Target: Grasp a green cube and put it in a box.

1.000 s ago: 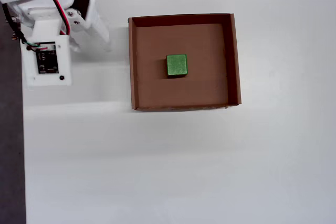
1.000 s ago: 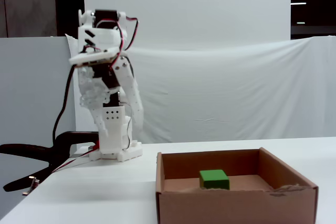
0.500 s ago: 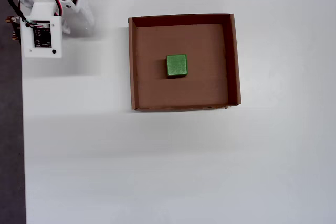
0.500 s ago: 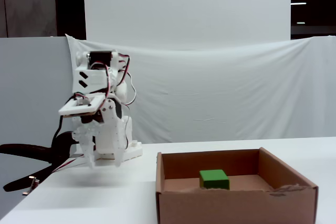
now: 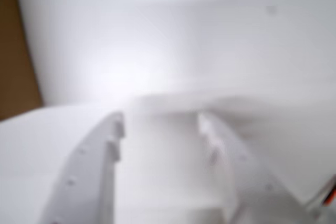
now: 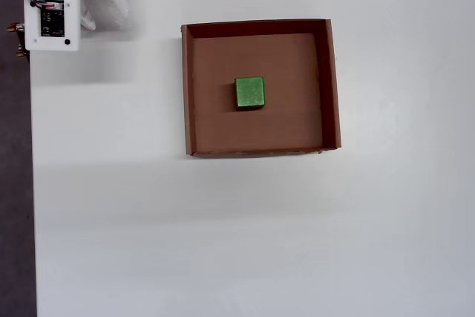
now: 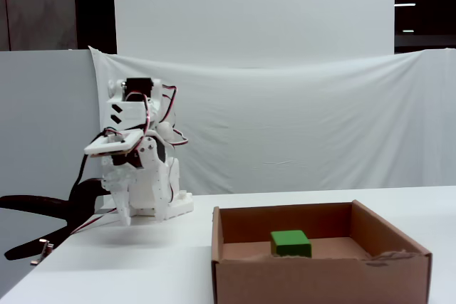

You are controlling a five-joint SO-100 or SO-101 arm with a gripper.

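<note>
Green cube (image 6: 249, 93): lying flat near the middle of the box (image 6: 331, 87) floor, clear of all four walls. Box: open-topped, on white table (image 6: 223, 235). Gripper (image 5: 160, 121): empty, fingers parted, folded back at the arm's base (image 7: 153, 208), far left in the fixed view. Black clamp (image 7: 43, 208) behind.

White plastic arm (image 7: 139, 169); red and black cables; a dark circuit board on its wrist.
</note>
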